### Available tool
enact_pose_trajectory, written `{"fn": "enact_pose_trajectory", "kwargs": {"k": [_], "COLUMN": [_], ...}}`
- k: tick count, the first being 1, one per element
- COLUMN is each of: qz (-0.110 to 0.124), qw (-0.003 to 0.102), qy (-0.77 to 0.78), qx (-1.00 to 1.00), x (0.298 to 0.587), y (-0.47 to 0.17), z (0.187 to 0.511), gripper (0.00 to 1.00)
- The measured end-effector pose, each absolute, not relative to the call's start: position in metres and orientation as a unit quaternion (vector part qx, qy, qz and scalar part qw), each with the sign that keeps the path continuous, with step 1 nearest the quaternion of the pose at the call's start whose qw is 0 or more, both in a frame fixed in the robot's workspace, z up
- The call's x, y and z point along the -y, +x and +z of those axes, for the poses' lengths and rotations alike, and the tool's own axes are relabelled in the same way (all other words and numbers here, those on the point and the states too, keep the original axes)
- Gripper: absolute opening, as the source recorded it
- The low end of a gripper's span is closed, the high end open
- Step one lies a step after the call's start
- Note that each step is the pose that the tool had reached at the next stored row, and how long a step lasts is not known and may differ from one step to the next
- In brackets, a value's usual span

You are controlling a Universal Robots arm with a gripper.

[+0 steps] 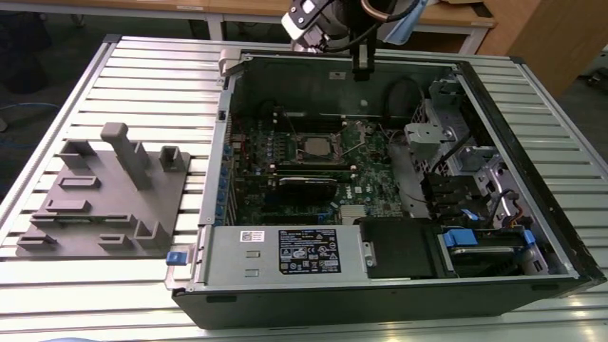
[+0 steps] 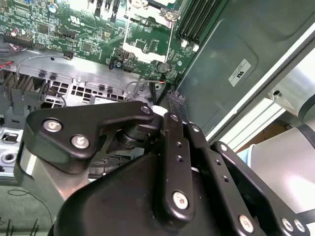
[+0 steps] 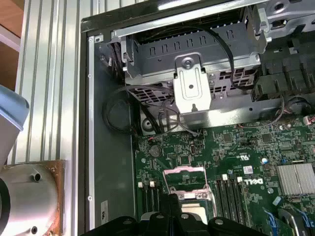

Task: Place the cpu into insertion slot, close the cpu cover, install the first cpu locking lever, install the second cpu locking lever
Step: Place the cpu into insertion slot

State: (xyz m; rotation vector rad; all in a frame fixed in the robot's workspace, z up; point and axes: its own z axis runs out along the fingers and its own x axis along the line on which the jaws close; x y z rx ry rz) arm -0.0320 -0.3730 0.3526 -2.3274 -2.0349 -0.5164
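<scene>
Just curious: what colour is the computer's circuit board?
Green; the circuit board shows best in the first wrist view.

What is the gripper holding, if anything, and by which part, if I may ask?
Nothing that shows: the gripper hangs well apart from the cpu.

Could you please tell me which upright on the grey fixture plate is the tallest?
The flat-topped post near the plate's far edge; it rises well above the short blocks around it.

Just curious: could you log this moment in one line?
gripper shut, over open case | cpu in insertion slot | cpu cover looks open
</scene>
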Motion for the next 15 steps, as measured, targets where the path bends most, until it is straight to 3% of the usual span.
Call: {"fn": "enact_pose_trajectory", "kwargs": {"k": [3, 6, 15], "qz": [-0.173, -0.199, -0.222], "qw": [0.003, 0.001, -0.001], "qy": [-0.74, -0.732, -0.724], "qx": [0.65, 0.652, 0.653], "x": [0.375, 0.382, 0.388], "y": [-0.033, -0.038, -0.041], "z": [0.35, 0.342, 0.335], "gripper": [0.1, 0.1, 0.1]}}
